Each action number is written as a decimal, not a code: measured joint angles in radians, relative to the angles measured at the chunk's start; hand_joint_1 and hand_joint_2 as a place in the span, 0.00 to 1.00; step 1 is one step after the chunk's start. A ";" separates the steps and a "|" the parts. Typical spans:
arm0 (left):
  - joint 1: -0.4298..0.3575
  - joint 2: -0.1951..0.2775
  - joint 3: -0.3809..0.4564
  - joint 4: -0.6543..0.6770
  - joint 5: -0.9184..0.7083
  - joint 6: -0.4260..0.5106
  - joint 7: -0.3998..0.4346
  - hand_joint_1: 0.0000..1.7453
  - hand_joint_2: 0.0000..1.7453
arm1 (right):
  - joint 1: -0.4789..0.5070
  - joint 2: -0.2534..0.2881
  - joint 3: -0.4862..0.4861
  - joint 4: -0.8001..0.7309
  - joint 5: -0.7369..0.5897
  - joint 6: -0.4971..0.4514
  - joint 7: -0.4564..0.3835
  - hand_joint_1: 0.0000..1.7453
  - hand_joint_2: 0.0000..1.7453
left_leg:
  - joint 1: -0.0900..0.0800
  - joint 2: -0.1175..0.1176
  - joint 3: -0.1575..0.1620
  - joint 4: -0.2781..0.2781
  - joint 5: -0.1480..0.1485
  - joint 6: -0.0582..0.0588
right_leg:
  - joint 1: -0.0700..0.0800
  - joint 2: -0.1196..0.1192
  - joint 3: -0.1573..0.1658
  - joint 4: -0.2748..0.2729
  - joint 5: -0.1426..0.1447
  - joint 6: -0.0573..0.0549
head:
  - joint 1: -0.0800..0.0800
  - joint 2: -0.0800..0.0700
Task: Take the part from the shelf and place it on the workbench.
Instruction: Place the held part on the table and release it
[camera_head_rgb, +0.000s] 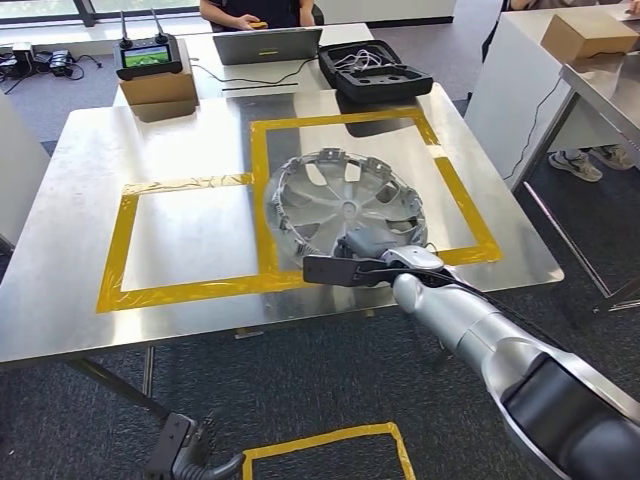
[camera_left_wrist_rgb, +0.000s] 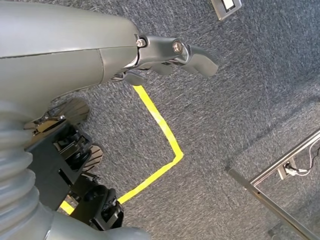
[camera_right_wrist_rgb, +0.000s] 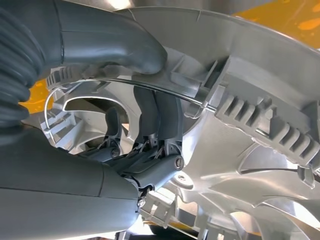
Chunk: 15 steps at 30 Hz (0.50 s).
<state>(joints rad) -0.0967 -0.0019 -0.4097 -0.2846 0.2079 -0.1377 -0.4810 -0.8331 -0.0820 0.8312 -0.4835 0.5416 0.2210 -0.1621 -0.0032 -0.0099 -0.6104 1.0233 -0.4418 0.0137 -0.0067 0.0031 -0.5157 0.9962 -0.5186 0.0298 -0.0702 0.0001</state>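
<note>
One part (camera_head_rgb: 343, 203), a silver wheel cover with spokes, lies hollow side up on the steel worktop (camera_head_rgb: 83, 160) in the head view, inside the larger yellow tape square (camera_head_rgb: 453, 190). The right hand (camera_head_rgb: 361, 258) sits at the cover's six o'clock edge, gripping the rim. A smaller tape square (camera_head_rgb: 117, 250) lies at nine o'clock from the cover; a laptop (camera_head_rgb: 266, 44) and an open black case (camera_head_rgb: 373, 70) stand at twelve o'clock, well apart.

Looking from the left wrist, the left hand (camera_left_wrist_rgb: 177, 55) hangs over grey carpet (camera_left_wrist_rgb: 245, 100) crossed by yellow floor tape (camera_left_wrist_rgb: 158, 125), fingers loosely extended and holding nothing.

From the right wrist, the thick thumb (camera_right_wrist_rgb: 124, 42) presses one face of the rim while the dark fingers (camera_right_wrist_rgb: 156, 112) curl behind it, so the grip is firm.

By my judgement the placing step is nearly done: the cover appears to rest on the worktop. Next, the fingers should spread and the hand draw back toward six o'clock without dragging the rim.
</note>
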 joint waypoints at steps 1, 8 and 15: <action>0.000 0.000 0.000 0.000 0.000 0.000 0.000 0.00 1.00 | 0.000 0.000 0.001 0.002 0.000 0.000 0.000 1.00 1.00 | 0.000 0.000 0.000 0.000 0.000 0.000 | 0.000 0.000 0.000 0.000 0.000 0.000 | 0.000 0.000; 0.000 0.000 0.001 0.000 0.000 0.003 0.000 0.00 1.00 | -0.003 0.006 0.010 0.020 0.021 -0.008 0.006 1.00 1.00 | 0.000 0.000 0.000 0.000 0.000 0.000 | 0.000 0.000 0.000 0.000 0.000 0.000 | 0.000 0.000; 0.001 -0.002 0.006 0.000 0.001 0.019 0.000 0.00 1.00 | -0.021 0.020 0.020 0.047 0.066 -0.028 0.025 1.00 1.00 | 0.000 0.000 0.000 0.000 0.000 0.000 | 0.000 0.000 0.000 0.000 0.000 0.000 | 0.000 0.000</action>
<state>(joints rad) -0.0962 -0.0038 -0.4038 -0.2845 0.2088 -0.1185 -0.4810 -0.8537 -0.0615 0.8516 -0.4364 0.6078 0.1933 -0.1373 -0.0032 -0.0098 -0.6105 1.0233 -0.4418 0.0137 -0.0067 0.0031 -0.5157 0.9962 -0.5186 0.0298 -0.0702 0.0003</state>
